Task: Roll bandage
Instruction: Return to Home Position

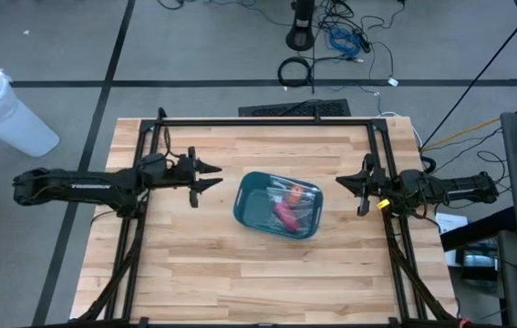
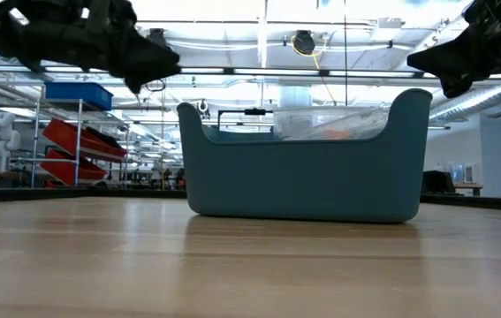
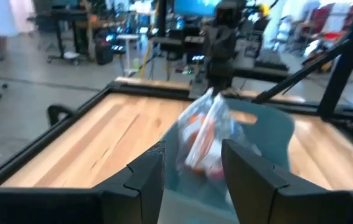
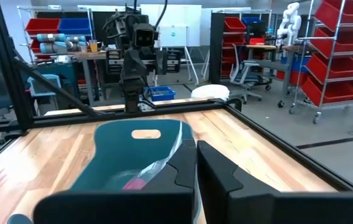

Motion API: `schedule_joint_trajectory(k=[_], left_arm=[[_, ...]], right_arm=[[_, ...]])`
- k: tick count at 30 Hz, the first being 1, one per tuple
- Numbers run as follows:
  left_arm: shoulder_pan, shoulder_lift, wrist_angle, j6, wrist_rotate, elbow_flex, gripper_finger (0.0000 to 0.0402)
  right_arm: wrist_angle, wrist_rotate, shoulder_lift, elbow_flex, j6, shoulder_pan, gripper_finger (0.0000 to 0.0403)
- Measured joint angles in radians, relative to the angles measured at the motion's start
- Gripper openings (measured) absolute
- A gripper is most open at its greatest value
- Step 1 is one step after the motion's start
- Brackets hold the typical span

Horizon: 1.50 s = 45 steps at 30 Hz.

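A teal tub [image 1: 248, 206] stands on its base in the middle of the wooden table; the low view shows its wall [image 2: 303, 185]. In it lies a clear plastic bag [image 1: 293, 206] holding pink and orange things; I cannot make out the bandage among them. My left gripper [image 1: 218, 176] hovers level, left of the tub and above the table. It is open, and its fingers [image 3: 145, 174] point at the bag [image 3: 207, 134]. My right gripper [image 1: 340, 182] hovers level to the right of the tub, shut [image 4: 196, 152] and holding nothing.
A black metal frame [image 1: 267, 121] runs round the table's far and side edges. Bare wood [image 1: 258, 282] lies between the tub and the near edge. A white cylinder [image 1: 3, 105] stands on the floor beyond the table's left.
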Motion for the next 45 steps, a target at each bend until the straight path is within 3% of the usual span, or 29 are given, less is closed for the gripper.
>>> schedule_joint_trajectory(k=[4,8,12,17,45], left_arm=[[0.002,-0.102,-0.066,0.0,-0.024,-0.048,0.016],[0.001,-0.169,-0.051,-0.019,-0.025,-0.126,0.016],[0.001,-0.219,0.012,-0.055,-0.026,-0.194,0.016],[0.001,-0.284,0.023,-0.08,-0.027,-0.236,0.016],[0.0,-0.433,-0.155,-0.076,-0.013,-0.281,0.0154]], right_arm=[[0.001,-0.003,0.0,0.0,0.01,-0.008,0.0],[0.05,-0.008,0.0,0.0,0.042,-0.017,0.0],[0.127,-0.103,0.0,0.001,0.039,-0.029,0.0],[0.112,-0.107,0.004,0.001,0.037,-0.05,0.0],[0.037,-0.118,0.006,0.001,0.029,-0.071,0.0]])
